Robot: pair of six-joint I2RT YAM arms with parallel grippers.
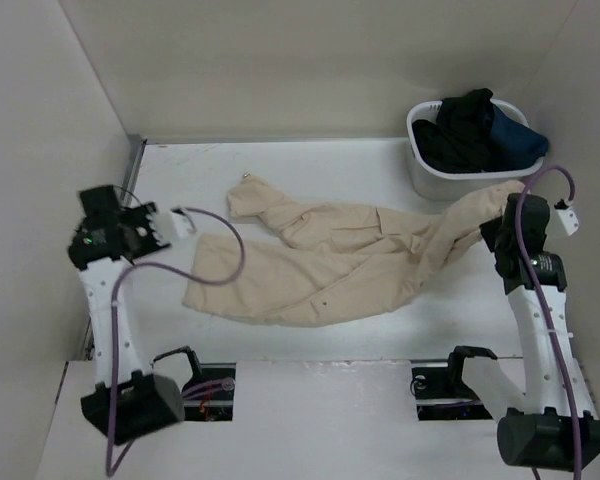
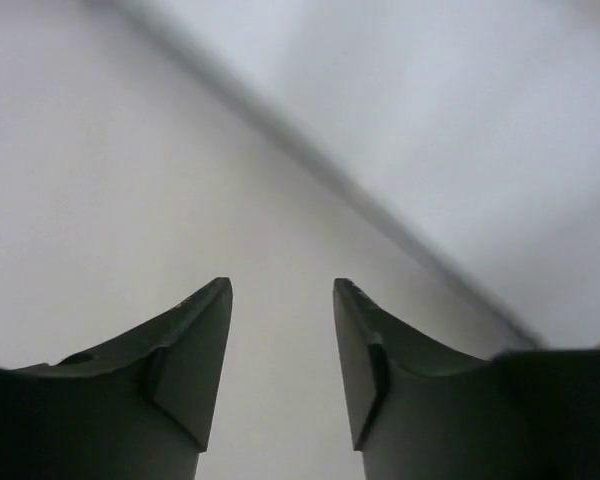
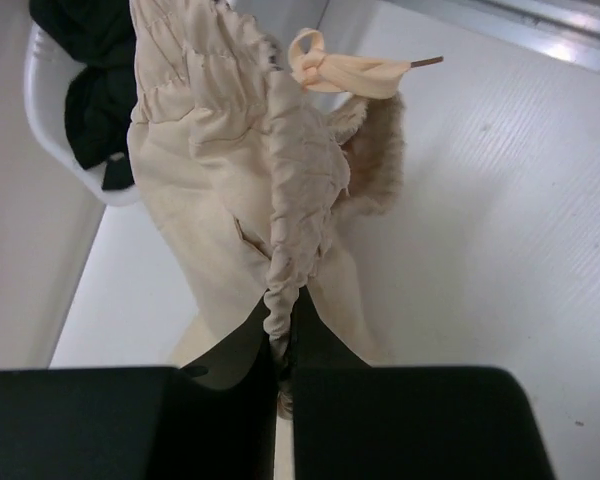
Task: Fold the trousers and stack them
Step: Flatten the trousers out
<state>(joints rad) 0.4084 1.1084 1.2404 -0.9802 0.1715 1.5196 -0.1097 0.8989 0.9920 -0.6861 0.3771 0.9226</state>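
- Black left gripper [image 2: 280,295]: jaws spread apart, nothing between them; held at the table's [image 1: 310,160] left side, apart from the cloth.
- Beige trousers [image 1: 330,262]: spread rumpled across the middle of the table, legs reaching left, waist end lifted off the surface at right.
- Right gripper [image 3: 283,338]: clenched on the gathered waistband [image 3: 290,200] of the trousers; drawstring [image 3: 350,68] hangs loose above.
- White basket [image 1: 417,165]: rear right corner, holding dark garments [image 1: 470,128], just behind the raised waist.
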